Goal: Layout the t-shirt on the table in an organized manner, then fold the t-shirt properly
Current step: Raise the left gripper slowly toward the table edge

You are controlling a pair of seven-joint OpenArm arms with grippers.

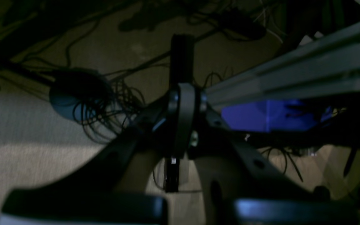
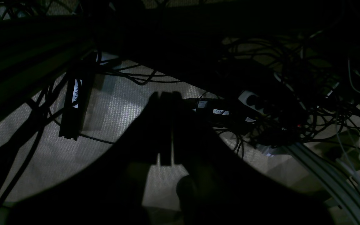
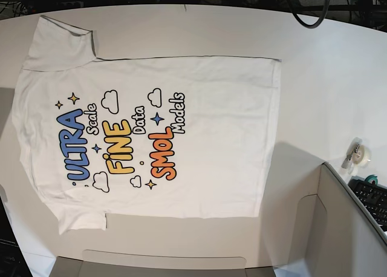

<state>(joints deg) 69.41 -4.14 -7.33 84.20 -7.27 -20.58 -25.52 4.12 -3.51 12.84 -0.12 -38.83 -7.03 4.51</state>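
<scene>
- On the white tabletop (image 3: 326, 65), seen from the base view, the t-shirt (image 3: 199, 138) lies spread flat with its print facing up, collar end toward the view's left and hem toward its right.
- Both short sleeves are laid out, one at the upper left and one at the lower left.
- Neither end effector shows in the base view; nothing touches the shirt.
- Past the table's edge, the left end effector (image 1: 180, 93) points down at a carpeted floor (image 1: 27, 150) strewn with cables, beside a grey metal rail (image 1: 292, 72); its fingers are pressed together and hold nothing.
- Likewise, the right end effector (image 2: 166, 125) hangs over the floor and a tangle of cables (image 2: 277, 103); its dark fingers meet with no gap and grip nothing.
- Neither wrist view shows the shirt, so both end effectors are well apart from it.
- A roll of tape (image 3: 360, 153) and a keyboard (image 3: 375, 201) sit at the right edge.
</scene>
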